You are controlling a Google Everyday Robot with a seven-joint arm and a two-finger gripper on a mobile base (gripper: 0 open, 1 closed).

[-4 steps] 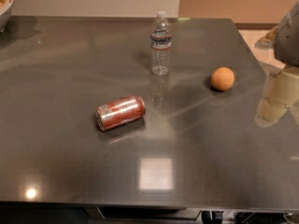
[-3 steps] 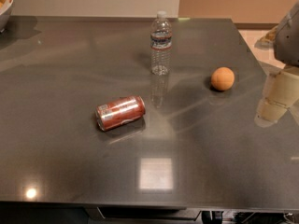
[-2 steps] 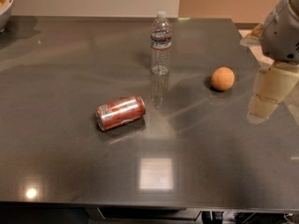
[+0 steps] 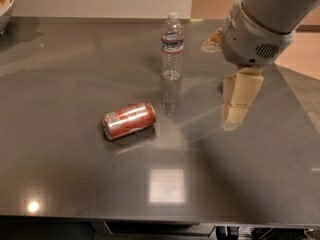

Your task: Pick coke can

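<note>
The coke can (image 4: 129,120) is red with silver ends and a white patch. It lies on its side on the dark grey table (image 4: 75,184), left of centre. My gripper (image 4: 241,98) hangs from the grey arm at the right, above the table, well to the right of the can and not touching it. Its cream-coloured fingers (image 4: 242,88) point down. The orange fruit is hidden behind the arm.
A clear plastic water bottle (image 4: 172,46) stands upright behind the can, near the table's middle back. A bowl's rim (image 4: 5,4) shows at the far left corner. The table's right edge runs just past the arm.
The arm has swung left from the right edge over the table. It now covers the orange fruit. The can and bottle have not moved.
</note>
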